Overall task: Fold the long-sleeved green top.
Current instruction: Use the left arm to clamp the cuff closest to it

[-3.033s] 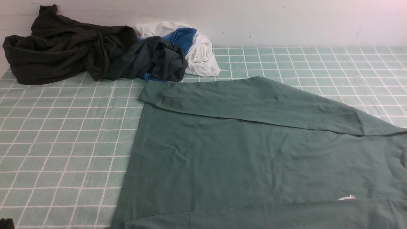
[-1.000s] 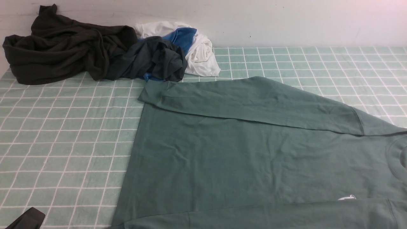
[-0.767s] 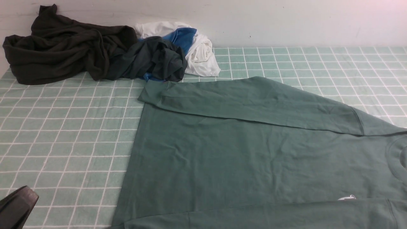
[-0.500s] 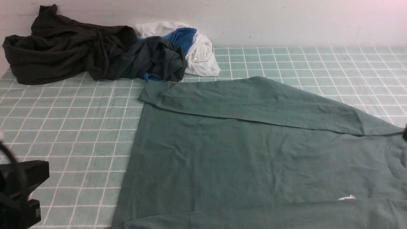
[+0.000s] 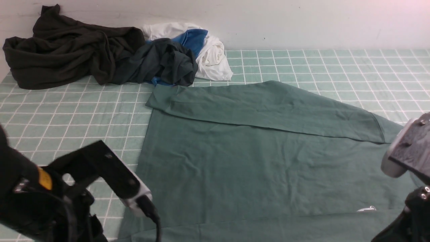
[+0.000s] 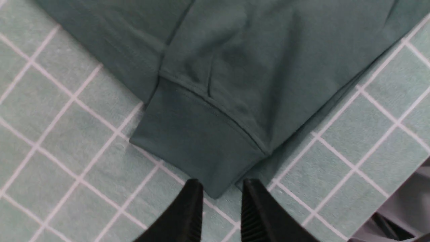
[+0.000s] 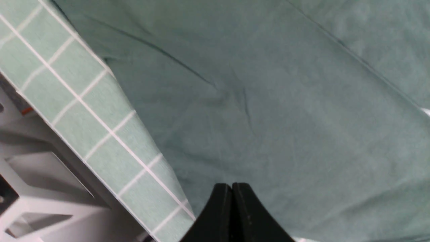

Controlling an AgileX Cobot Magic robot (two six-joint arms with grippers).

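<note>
The green long-sleeved top lies spread flat on the checked table, its far sleeve folded across the body and its small white logo near the front right. In the left wrist view my left gripper stands a little open just short of a sleeve cuff, with the cuff's corner showing in the gap and nothing clamped. My right gripper hovers shut and empty over the top's body, near the table's edge. Both arms show in the front view, the left arm low on the left, the right arm at the right edge.
A heap of clothes sits at the back left against the wall: a very dark garment, a dark teal one, and white and blue pieces. The table's green checked cover ends at an edge beside my right gripper.
Both arms have swung into the front view, the left from the bottom left corner, the right from the right edge. The top has not moved.
</note>
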